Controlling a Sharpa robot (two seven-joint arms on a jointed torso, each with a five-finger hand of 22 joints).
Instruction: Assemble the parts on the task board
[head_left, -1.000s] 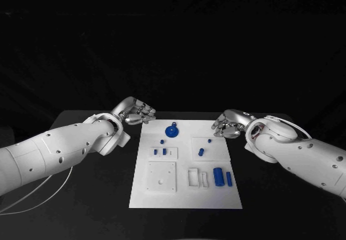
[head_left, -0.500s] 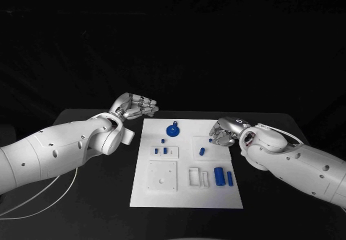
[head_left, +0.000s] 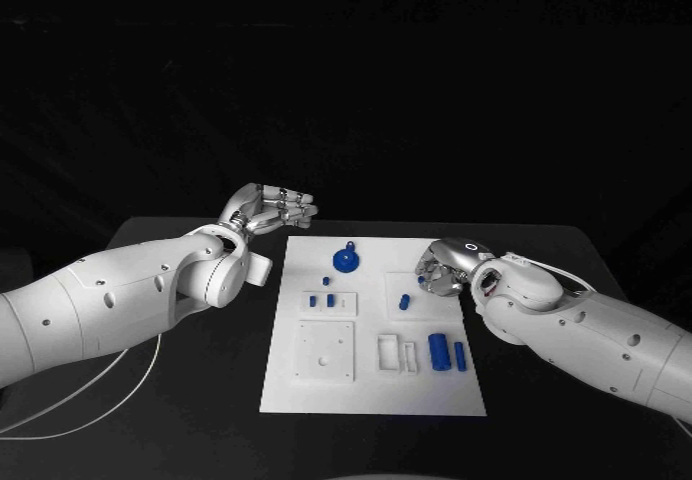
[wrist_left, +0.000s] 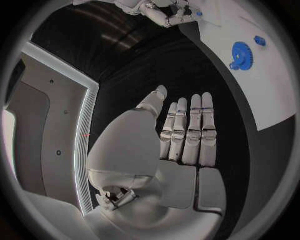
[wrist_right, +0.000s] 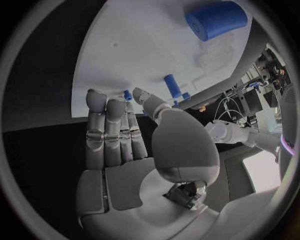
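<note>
Both hands (head_left: 271, 211) (head_left: 440, 270) flank one task board (head_left: 369, 395), holding nothing.

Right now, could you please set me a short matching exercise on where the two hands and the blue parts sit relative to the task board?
Things:
1. left hand
2. right hand
3. blue gear
4. large blue cylinder

Places:
A. on the task board, in its far half
B. at the board's right edge, fingers over it
C. off the board, beyond its far left corner
D. on the board, in its near right part

Pairs: 1-C, 2-B, 3-A, 4-D
</note>
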